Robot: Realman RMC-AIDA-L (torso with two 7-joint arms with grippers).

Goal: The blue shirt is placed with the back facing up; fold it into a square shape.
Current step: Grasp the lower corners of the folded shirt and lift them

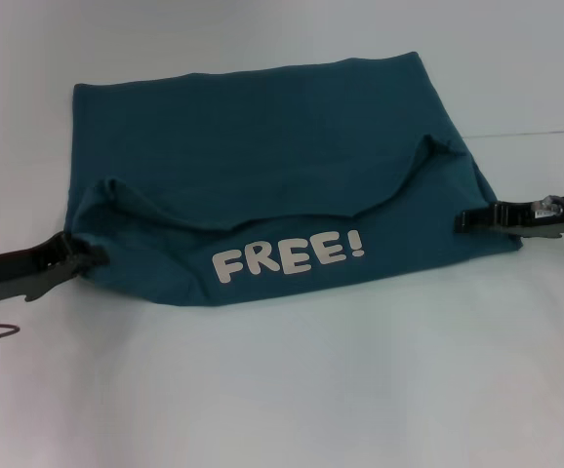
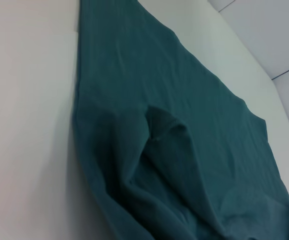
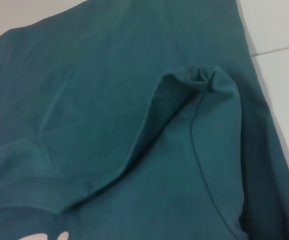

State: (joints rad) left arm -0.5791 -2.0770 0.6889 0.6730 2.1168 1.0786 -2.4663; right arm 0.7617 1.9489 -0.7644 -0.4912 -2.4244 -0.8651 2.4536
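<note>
On white counter (image 1: 282, 390), blue shirt (image 1: 262, 146) lies spread flat, near part folded up over itself, white "FREE!" letters (image 1: 289, 254) showing on folded flap. Left hand (image 1: 85, 255) at shirt's left edge, touching cloth; cannot tell if pinching. Right hand (image 1: 465, 220) at shirt's right edge, touching cloth; cannot tell if pinching. Flap edge sags between both hands.

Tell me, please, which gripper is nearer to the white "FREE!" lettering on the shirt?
The right gripper, at the blue shirt's right edge, beside the lettering; the left gripper sits slightly farther, at the left edge.
</note>
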